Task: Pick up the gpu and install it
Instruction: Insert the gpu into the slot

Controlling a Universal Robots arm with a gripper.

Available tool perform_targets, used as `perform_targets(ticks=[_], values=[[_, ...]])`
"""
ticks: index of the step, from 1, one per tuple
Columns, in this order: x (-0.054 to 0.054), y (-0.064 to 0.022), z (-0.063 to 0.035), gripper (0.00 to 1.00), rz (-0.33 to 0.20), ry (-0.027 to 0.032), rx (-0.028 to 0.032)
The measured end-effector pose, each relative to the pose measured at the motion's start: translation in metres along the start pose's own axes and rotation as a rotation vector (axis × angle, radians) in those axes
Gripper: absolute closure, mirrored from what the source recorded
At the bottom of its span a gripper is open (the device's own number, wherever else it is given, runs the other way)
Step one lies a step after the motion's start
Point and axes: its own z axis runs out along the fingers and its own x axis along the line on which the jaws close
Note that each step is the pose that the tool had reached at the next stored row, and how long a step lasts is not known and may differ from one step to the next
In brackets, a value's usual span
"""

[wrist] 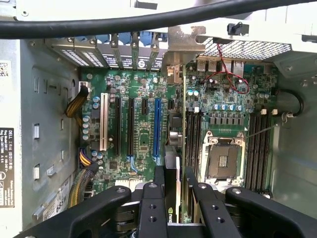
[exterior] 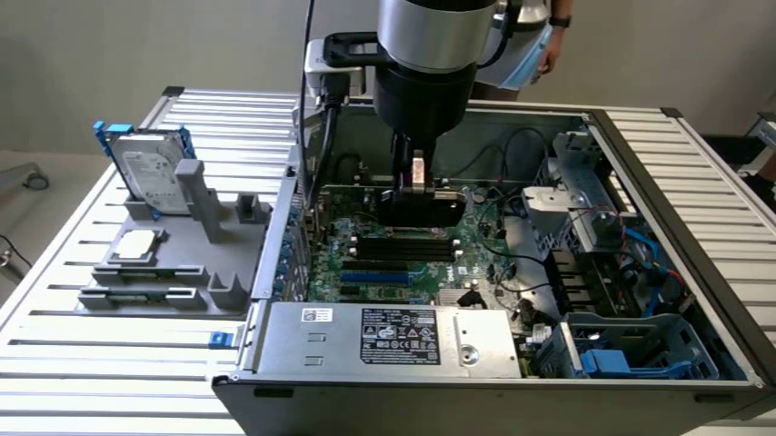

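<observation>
One end effector [wrist: 174, 172] clamped on the gpu [wrist: 172, 154], edge-on above the motherboard [wrist: 138, 124].

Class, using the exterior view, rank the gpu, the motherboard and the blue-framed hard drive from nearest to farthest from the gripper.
1. gpu, held in the gripper.
2. motherboard, just beneath it.
3. hard drive, far off at the exterior view's left.

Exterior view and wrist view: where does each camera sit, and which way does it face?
Exterior view: off the arm, raised, looking down into the open computer case; the arm and gripper hang over the motherboard.
Wrist view: on the wrist, looking down past the black fingers onto the motherboard.
Shared: the motherboard and the gpu clamped in the gripper.
</observation>
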Motion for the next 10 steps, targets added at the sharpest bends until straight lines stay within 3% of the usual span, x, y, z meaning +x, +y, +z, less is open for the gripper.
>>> perform_targets(ticks=[10], values=[[0.002,0.0051,0.0180,0.73,0.000,0.0003,-0.0001]])
